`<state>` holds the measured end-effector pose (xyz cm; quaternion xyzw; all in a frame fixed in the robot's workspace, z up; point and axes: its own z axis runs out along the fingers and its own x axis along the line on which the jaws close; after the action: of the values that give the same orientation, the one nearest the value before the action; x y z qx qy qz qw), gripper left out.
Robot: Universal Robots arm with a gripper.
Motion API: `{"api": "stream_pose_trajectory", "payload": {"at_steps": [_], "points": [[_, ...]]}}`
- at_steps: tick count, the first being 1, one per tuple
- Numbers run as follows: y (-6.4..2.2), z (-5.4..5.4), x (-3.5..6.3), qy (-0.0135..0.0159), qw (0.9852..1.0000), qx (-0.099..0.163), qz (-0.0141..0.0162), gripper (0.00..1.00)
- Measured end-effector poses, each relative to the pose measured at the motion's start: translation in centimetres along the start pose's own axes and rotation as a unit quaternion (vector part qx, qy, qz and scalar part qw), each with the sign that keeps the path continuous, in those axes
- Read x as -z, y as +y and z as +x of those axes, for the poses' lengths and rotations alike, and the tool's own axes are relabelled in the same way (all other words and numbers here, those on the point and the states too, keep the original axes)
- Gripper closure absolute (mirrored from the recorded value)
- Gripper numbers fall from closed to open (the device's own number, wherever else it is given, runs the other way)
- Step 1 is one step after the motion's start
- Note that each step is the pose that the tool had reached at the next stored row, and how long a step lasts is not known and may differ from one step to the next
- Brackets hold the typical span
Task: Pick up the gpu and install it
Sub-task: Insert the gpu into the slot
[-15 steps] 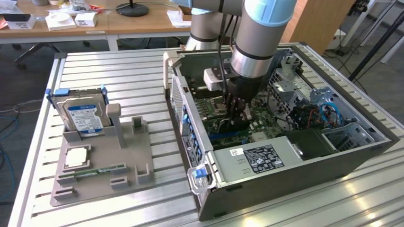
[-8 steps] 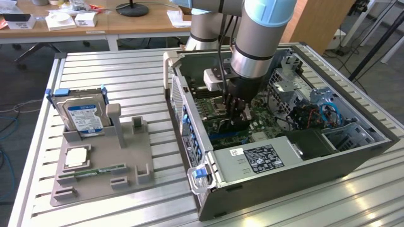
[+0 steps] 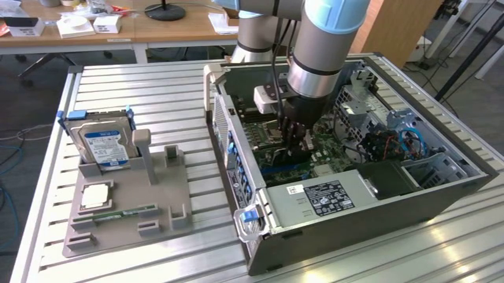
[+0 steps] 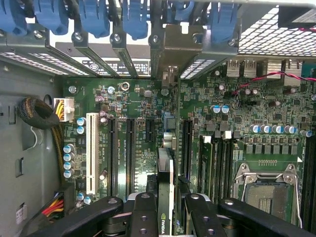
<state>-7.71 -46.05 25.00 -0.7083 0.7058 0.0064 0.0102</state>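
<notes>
The gpu (image 4: 166, 173) is seen edge-on in the wrist view, a thin dark card with a pale metal bracket (image 4: 174, 47) at its far end by the case's rear slot openings. My gripper (image 4: 165, 217) is shut on it, with a black finger (image 4: 143, 217) on either side of the card. The card runs along the green motherboard (image 4: 123, 98) between two black expansion slots; whether it sits in a slot I cannot tell. In the exterior view my gripper (image 3: 297, 146) reaches down inside the open computer case (image 3: 370, 206), with the gpu (image 3: 300, 155) standing upright over the board.
Blue clips (image 4: 94, 17) line the rear slot row. An empty CPU socket (image 4: 269, 190) lies beside the memory slots. A power supply (image 3: 327, 197) fills the case's near end. At the exterior view's left, a grey fixture tray (image 3: 126, 221) holds a hard drive (image 3: 105, 144) and a memory stick (image 3: 122, 213).
</notes>
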Motion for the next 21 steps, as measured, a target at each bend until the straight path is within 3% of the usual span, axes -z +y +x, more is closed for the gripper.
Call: {"api": "stream_pose_trajectory", "payload": {"at_steps": [15, 21], "points": [[0.04, 0.01, 0.01, 0.0001, 1.0, 0.0, -0.0001, 0.74], [0.04, 0.01, 0.01, 0.0001, 1.0, 0.0, -0.0001, 0.66]]}}
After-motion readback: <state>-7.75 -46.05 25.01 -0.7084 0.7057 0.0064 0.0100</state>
